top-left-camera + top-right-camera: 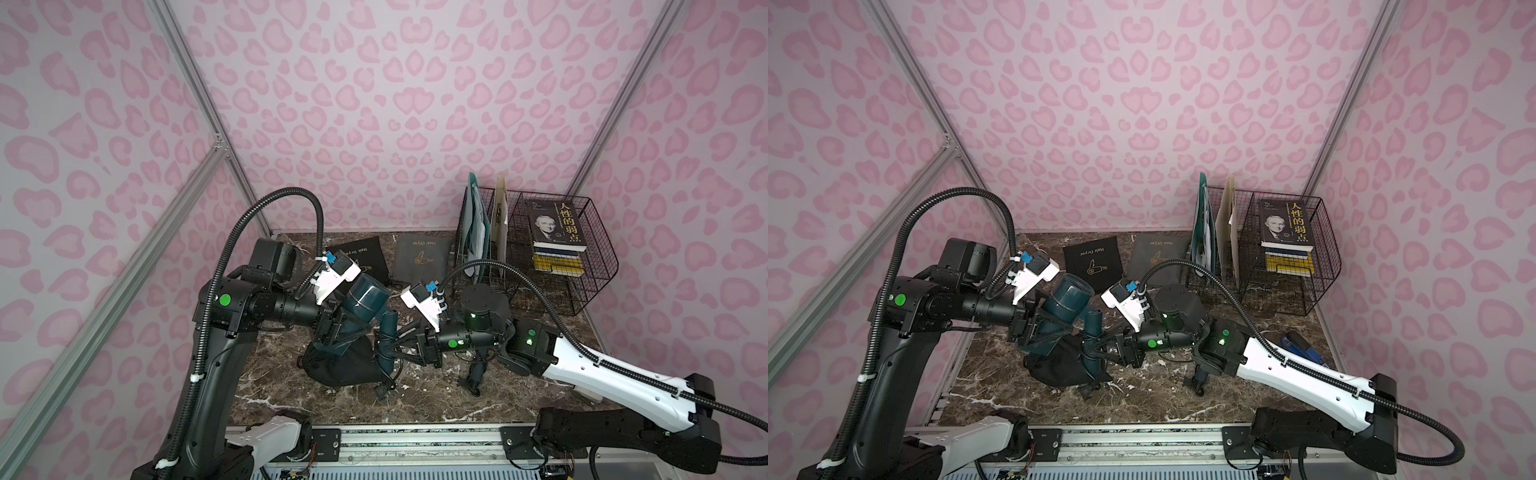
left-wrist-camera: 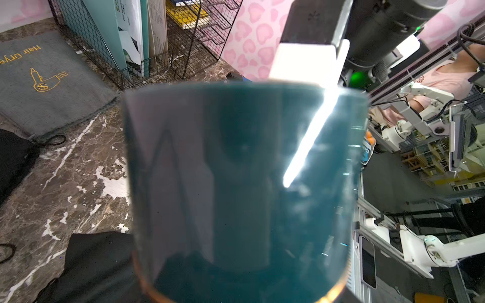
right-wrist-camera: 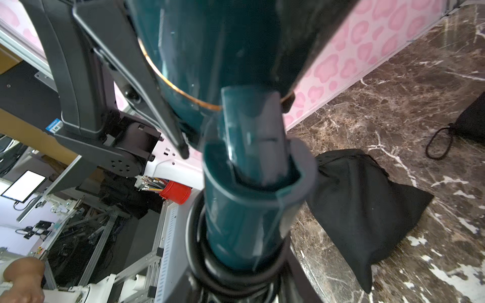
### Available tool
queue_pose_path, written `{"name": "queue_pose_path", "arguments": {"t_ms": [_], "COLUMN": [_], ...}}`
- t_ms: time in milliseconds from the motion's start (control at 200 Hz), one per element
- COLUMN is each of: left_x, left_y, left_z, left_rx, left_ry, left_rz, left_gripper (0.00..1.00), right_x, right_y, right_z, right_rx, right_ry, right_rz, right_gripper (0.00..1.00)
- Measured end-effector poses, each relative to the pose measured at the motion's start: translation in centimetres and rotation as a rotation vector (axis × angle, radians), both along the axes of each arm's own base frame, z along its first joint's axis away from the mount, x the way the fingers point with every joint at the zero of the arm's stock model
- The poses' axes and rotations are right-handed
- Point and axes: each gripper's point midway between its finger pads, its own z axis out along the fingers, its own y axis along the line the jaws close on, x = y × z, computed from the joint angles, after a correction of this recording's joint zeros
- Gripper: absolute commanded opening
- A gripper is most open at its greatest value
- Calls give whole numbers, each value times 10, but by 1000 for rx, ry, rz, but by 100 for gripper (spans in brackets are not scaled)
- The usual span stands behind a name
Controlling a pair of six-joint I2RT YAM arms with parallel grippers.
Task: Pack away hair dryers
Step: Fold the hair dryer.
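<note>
A dark teal hair dryer (image 1: 368,297) (image 1: 1069,297) with a thin pale band hangs tilted above the marble table. My left gripper (image 1: 349,332) (image 1: 1050,332) is shut on its barrel, which fills the left wrist view (image 2: 236,170) and hides the fingers. My right gripper (image 1: 386,351) (image 1: 1094,347) comes in from the right and is shut on the dryer's handle (image 3: 241,210), where the black cord is coiled. A slumped black fabric pouch (image 1: 345,372) (image 3: 362,210) lies on the table right under the dryer.
Two flat pouches printed "Hair Dryer" lie at the back, one black (image 1: 361,253) and one grey (image 1: 422,257). A wire rack (image 1: 582,291) with books (image 1: 555,232) and folders (image 1: 478,232) fills the back right. A black coiled cord (image 1: 476,376) lies under the right arm.
</note>
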Motion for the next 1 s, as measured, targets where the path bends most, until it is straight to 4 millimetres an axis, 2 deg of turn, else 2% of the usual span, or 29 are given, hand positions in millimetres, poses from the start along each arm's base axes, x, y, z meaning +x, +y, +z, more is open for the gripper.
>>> {"name": "queue_pose_path", "arguments": {"t_ms": [135,510,950,1000], "left_x": [4,20,28,29], "left_y": [-3,-13,-15,-15], "left_z": [-3,11,12,15], "left_rx": [-24,-132,-164,-166], "left_ry": [20,-26,-21,-30], "left_rz": [11,43,77,76], "left_gripper": [2,2,2,2], "right_x": [5,25,35,35], "right_y": [-1,-2,8,7], "right_z": [0,21,31,34], "right_rx": [15,174,235,241], "right_ry": [19,-1,45,39], "right_rz": [-49,-200,-231,-236], "right_gripper": [0,0,0,10]}}
